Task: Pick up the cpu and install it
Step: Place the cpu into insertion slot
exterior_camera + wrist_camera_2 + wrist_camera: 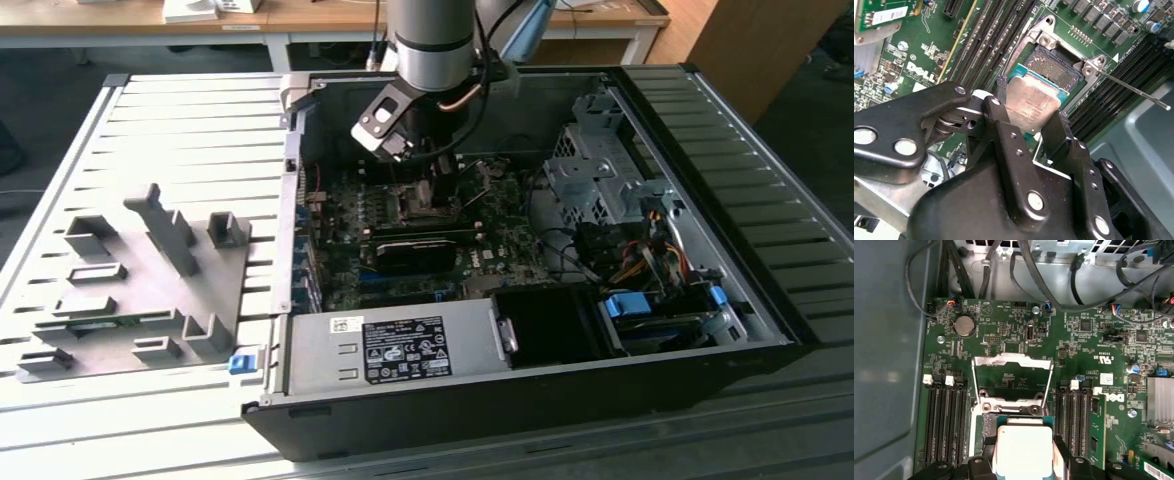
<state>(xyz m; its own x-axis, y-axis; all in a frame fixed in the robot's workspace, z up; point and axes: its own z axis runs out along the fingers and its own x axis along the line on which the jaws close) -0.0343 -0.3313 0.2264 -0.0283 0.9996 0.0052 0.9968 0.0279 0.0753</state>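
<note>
1. Cables (1029, 270) loop along the metal wall beyond the green board (1089, 347). A round coin battery (964, 326) sits on the board below them.
2. Black memory slots (946, 425) run along both sides of the socket (1054, 65). A green memory stick (1097, 430) stands in one slot, just beside the jaws.
3. The socket's metal frame (1011, 375) is swung up and open, leaving the pin field bare. A thin lever rod (1134, 90) sticks out sideways from the socket's corner, clear of the chip.
4. In the exterior view, the open computer case (534, 410) lies on a slatted bench (187, 130). A grey power-supply box (394, 345) fills its near edge, and a metal drive cage (594, 170) stands towards the exterior view's right.
5. A grey holder tray (134, 290) rests on the bench just beside the case, on the exterior view's left.
6. The arm (434, 40) drops straight down into the case over the middle of the board, with a camera block (380, 125) tilted at its side.
7. The jaws are clamped on the cpu (1031, 102), one black finger on each of two opposite edges.
8. In both wrist views, the cpu (1021, 447) sits silver side up over the near part of the open socket. Whether it touches the socket cannot be told.
</note>
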